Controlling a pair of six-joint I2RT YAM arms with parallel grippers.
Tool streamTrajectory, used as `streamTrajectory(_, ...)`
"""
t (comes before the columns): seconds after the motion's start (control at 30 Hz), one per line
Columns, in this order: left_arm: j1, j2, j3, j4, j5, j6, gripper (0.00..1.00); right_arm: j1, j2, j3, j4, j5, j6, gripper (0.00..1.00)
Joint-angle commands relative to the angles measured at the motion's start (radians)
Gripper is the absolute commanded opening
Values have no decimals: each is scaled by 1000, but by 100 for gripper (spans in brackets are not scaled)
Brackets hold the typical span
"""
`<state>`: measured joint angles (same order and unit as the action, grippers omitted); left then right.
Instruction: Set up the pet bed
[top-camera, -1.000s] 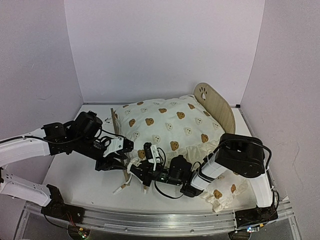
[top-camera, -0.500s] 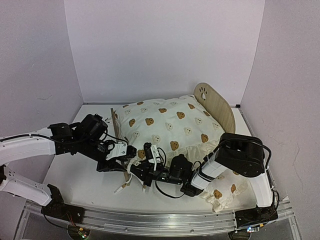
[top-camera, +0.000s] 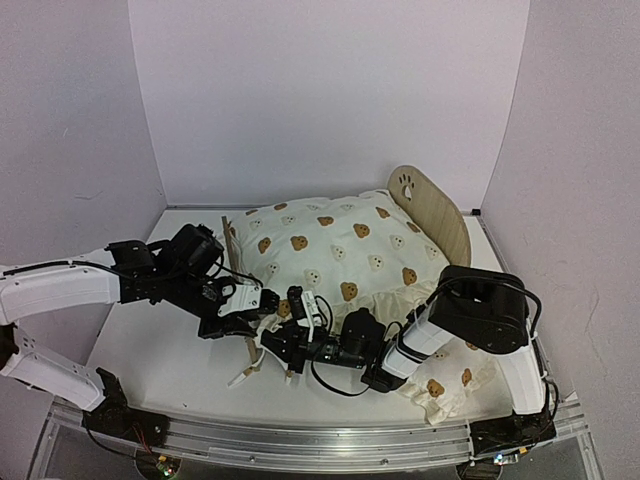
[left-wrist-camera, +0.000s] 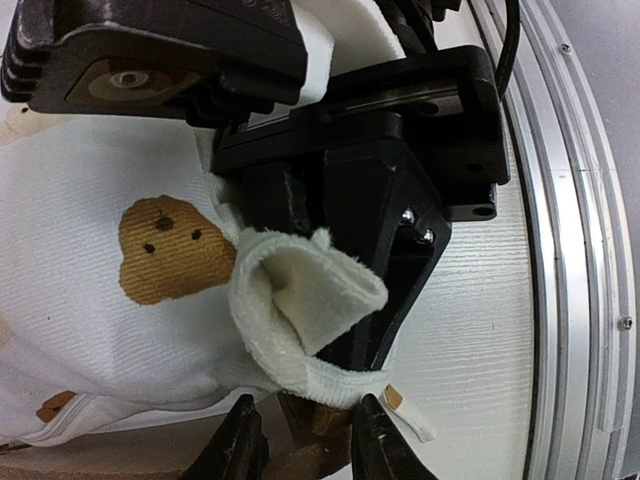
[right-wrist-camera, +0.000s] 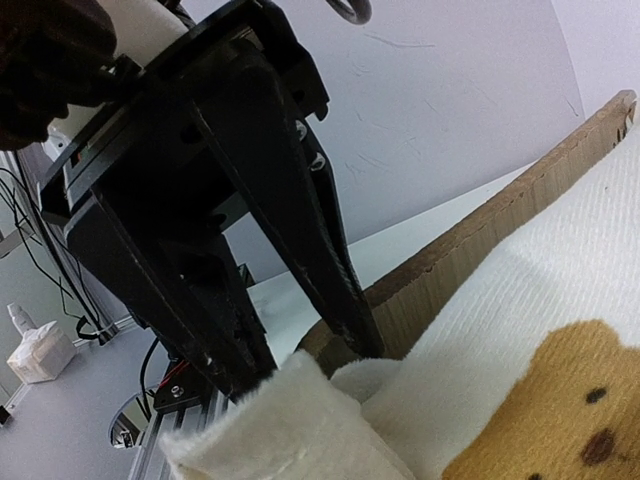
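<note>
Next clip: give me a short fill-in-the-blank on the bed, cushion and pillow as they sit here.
The bed has a ___-print cutout in its headboard.
The cushion is printed with ___ faces.
The pillow lies by the near ___ corner of the table.
Missing words: paw; bear; right.

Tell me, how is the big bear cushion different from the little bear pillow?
The cushion is much bigger than the pillow. The cushion lies on the pet bed; the pillow lies on the table near its front edge. The cushion is mostly in view; the pillow is partly hidden under the right arm. Both are cream with brown bear faces.
</note>
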<state>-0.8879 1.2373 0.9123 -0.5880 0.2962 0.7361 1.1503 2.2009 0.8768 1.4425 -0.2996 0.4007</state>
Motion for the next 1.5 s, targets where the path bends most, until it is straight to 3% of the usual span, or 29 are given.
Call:
streamTrajectory(0.0,3,27,17,-70,35,-8,34,-3,-34,18,122,9,-11,7)
streamTrajectory(0.17,-11,14,2,-78,77,-51,38,-9,-54,-3,144,20,6,7)
streamTrajectory(0.4,-19,19,-21,-85,60,-61,23,-12,-50,11,173,-18,30,7)
streamTrajectory(0.6,-20,12,-26,-87,64,-56,17,-11,-28,33,177,-31,43,7)
streamTrajectory(0.73,-21,-5,-33,-85,60,-49,0,-12,-33,30,175,-33,40,8)
streamTrajectory(0.97,-20,-88,-54,-39,54,-95,0,-12,-34,4,160,21,63,16)
streamTrajectory(1.3,-21,-238,-160,132,31,-288,0,-10,-130,-133,-100,75,219,41)
streamTrajectory(1.47,-21,-267,-206,171,47,-317,0,-3,-230,-99,-501,55,141,52)
